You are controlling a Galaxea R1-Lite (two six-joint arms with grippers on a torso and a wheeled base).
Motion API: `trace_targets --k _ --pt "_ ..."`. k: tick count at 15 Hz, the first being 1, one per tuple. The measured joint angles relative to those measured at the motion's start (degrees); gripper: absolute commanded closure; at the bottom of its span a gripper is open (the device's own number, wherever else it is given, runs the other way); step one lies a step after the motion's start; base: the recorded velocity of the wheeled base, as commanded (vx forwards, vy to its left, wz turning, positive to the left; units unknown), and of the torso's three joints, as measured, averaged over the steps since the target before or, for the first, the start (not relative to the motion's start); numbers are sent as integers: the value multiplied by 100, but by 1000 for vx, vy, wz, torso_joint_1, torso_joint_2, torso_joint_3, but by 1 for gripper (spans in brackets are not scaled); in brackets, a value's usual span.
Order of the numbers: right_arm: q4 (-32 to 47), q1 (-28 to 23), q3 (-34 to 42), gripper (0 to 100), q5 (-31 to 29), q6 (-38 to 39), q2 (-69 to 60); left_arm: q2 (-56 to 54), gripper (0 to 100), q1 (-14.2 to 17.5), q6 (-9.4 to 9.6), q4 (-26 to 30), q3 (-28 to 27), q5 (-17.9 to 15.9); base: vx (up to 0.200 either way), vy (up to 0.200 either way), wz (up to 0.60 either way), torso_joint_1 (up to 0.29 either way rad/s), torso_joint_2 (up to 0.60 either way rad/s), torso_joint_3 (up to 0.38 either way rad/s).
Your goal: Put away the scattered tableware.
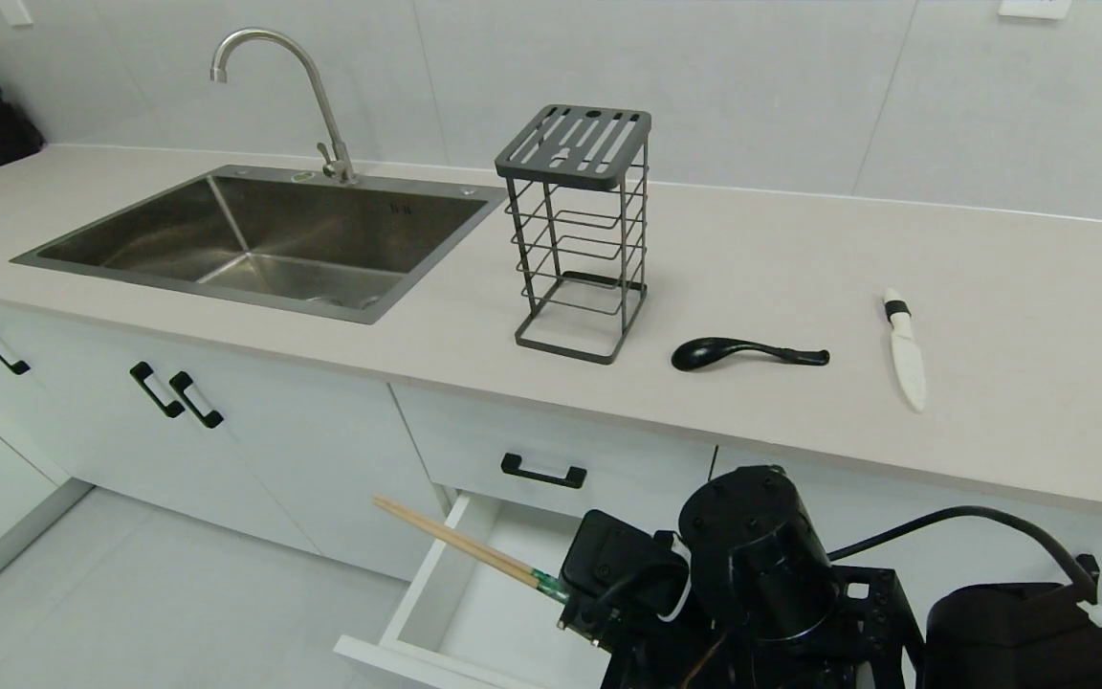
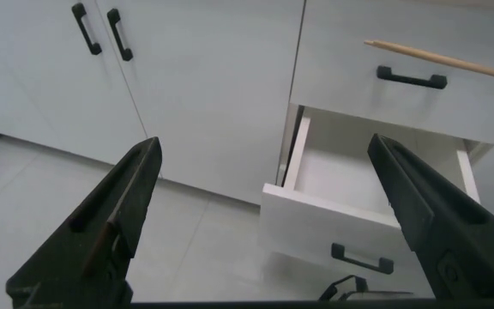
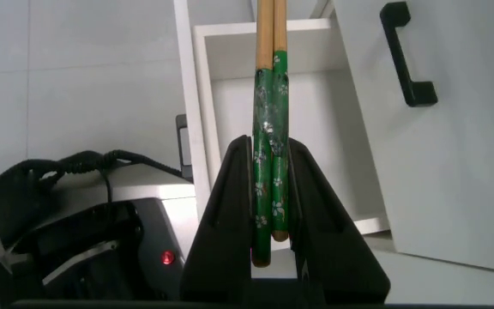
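My right gripper [image 3: 271, 249] is shut on a pair of wooden chopsticks [image 3: 269, 172] with green patterned ends. In the head view this gripper [image 1: 570, 588] holds the chopsticks [image 1: 455, 541] slanting up and left over the open white drawer [image 1: 417, 593] below the counter. My left gripper [image 2: 273, 223] is open with nothing between its fingers, low in front of the cabinets; its view takes in the open drawer [image 2: 316, 202] and the chopsticks [image 2: 444, 58]. A black spoon [image 1: 742, 352] and a white knife [image 1: 905, 349] lie on the counter right of a dark wire rack [image 1: 580, 230].
A steel sink [image 1: 264, 239] with a tap [image 1: 293, 86] is set into the counter at the left. Cabinet doors with black handles [image 1: 173, 392] stand left of the drawer. A shut drawer with a black handle [image 1: 541, 472] sits above the open one.
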Motion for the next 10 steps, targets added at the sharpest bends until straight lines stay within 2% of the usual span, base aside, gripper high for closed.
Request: trace_targets --k 7,10 --pt "0 -9 -60 100 0 129 191 0 0 2 5 0 -2 -2 0 0 0 -131 254 124" --pt "17 -50 -383 100 0 176 419 0 0 0 7 0 0 -2 0 0 0 -173 339 157"
